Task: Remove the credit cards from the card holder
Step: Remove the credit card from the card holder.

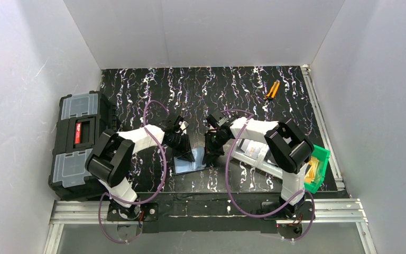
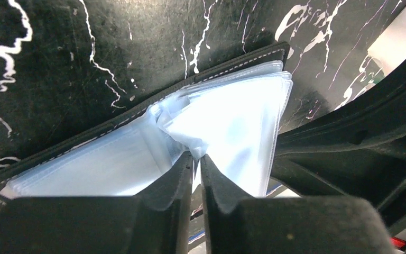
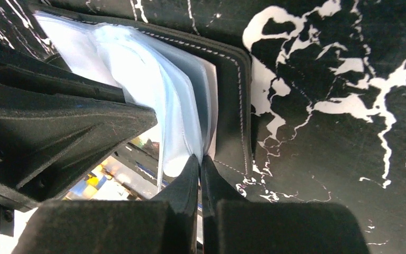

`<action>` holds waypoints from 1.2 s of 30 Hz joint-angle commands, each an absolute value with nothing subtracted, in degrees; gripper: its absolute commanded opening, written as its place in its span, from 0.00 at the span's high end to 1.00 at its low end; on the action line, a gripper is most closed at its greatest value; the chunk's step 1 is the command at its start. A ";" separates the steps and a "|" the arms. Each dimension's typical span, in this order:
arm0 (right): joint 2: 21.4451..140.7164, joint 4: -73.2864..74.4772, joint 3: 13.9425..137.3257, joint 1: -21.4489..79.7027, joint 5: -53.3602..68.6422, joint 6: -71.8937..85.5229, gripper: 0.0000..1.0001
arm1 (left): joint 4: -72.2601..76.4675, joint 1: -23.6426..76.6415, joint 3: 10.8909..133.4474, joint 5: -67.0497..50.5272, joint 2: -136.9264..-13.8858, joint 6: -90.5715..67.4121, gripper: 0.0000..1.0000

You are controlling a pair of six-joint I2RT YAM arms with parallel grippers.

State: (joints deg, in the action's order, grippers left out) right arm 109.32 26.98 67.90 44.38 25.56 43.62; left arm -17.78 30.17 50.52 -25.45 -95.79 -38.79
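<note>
The card holder (image 1: 187, 165) lies open on the marbled black table between both arms, its black stitched cover (image 2: 238, 61) down and its clear blue-grey sleeves (image 2: 238, 116) fanned upward. My left gripper (image 2: 196, 157) is shut, pinching a bunched sleeve near the fold. My right gripper (image 3: 200, 157) is shut on the sleeves' edge next to the black cover (image 3: 231, 106). A thin pale strip (image 3: 213, 108) against the cover may be a credit card's edge; otherwise the credit cards are hidden. In the top view the left gripper (image 1: 186, 151) and the right gripper (image 1: 210, 153) stand close together over the holder.
A big black toolbox (image 1: 79, 143) stands at the left edge. A green bin (image 1: 317, 169) sits at the near right beside the right arm. An orange-handled tool (image 1: 272, 90) lies at the far right. White walls enclose the table.
</note>
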 commanded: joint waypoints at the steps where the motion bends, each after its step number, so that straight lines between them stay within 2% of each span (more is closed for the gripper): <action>1: 105.55 26.65 69.62 44.90 21.14 44.07 0.99 | -21.48 30.59 52.03 -22.64 -90.73 -38.46 0.84; 2: 104.91 27.59 69.92 44.91 20.22 43.85 0.99 | -22.44 30.59 52.32 -21.99 -89.79 -38.43 0.74; 4: 103.63 29.93 70.69 44.91 17.98 43.15 0.99 | -24.29 30.59 53.03 -20.47 -88.03 -38.24 0.68; 8: 101.32 34.71 71.87 44.89 13.89 41.42 0.99 | -29.75 30.56 53.96 -15.31 -85.27 -37.72 0.66; 15: 100.21 39.01 74.10 45.15 11.13 39.43 0.99 | -29.51 30.56 51.60 -13.16 -86.53 -37.83 0.72; 24: 105.03 42.32 82.04 47.64 11.69 37.98 0.99 | -23.89 30.80 51.53 -14.80 -93.57 -38.57 0.80; 30: 108.75 41.94 84.75 48.64 13.45 37.82 0.85 | -22.07 30.94 50.36 -15.52 -94.88 -39.21 0.83; 34: 110.49 41.10 85.04 48.80 15.11 38.23 0.84 | -21.80 30.94 49.60 -15.36 -94.75 -39.51 0.85; 36: 110.63 40.75 84.84 48.82 15.21 38.39 0.78 | -21.75 30.94 49.28 -15.06 -94.04 -39.46 0.86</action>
State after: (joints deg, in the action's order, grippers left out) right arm 110.30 41.50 82.85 48.29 13.10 38.70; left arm -22.76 30.30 51.44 -16.05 -93.86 -39.27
